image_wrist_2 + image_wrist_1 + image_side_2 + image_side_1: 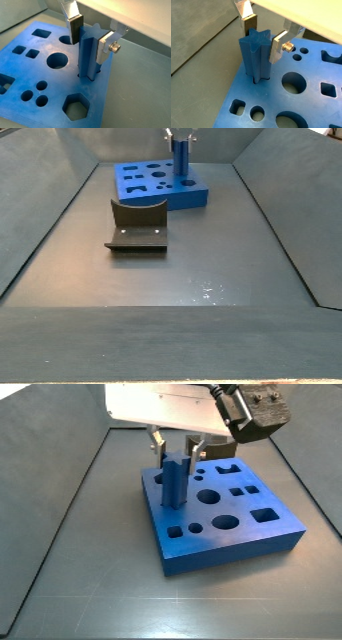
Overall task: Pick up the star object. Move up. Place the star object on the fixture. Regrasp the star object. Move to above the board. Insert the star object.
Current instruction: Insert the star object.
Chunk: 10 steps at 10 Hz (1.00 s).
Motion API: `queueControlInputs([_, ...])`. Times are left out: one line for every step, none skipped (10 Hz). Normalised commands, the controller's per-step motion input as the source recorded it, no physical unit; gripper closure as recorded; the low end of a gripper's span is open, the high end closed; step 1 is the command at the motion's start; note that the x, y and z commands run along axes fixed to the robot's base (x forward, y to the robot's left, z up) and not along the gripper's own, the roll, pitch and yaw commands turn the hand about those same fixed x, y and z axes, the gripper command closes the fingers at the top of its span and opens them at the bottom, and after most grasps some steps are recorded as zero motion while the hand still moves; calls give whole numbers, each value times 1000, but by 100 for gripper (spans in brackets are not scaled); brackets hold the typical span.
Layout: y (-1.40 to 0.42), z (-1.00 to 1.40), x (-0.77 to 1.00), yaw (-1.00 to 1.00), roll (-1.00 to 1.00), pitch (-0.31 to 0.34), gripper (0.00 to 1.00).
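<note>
The star object [254, 55], a blue peg with a star cross-section, stands upright with its lower end in a hole of the blue board [244, 95]. It stands near the board's edge in both wrist views [88, 62]. My gripper [262, 45] is over the board, its silver fingers [75, 30] on either side of the peg's top, closed against it. A side view shows the peg [173, 484] rising from the board [241, 544] under the gripper [177, 456]. The dark fixture [138, 226] stands on the floor in front of the board [187, 200].
The board has several round, square and hexagonal holes [75, 111]. Grey sloping walls [40, 218] enclose the floor on both sides. Bare grey floor [201, 278] lies in front of the fixture.
</note>
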Motion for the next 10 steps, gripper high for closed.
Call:
queueControlInputs([0,-1000,-46,0,63,-246,100])
queueControlInputs([0,-1000,-77,0,89,-160,100])
queueControlInputs([0,-1000,0,0,80,-60,100])
queueControlInputs([0,-1000,11,0,57,-9,100])
queueControlInputs([-3,-1000,20,0,34,0,100])
queueControlInputs([-6,-1000,137,0,20,0,100])
queueControlInputs([-3,-1000,151,0,14,0,100])
queueControlInputs([-11,-1000,291,-26,6,0,100])
queueControlInputs([0,0,0,0,0,-37,100])
queueControlInputs([0,0,0,0,0,0,100])
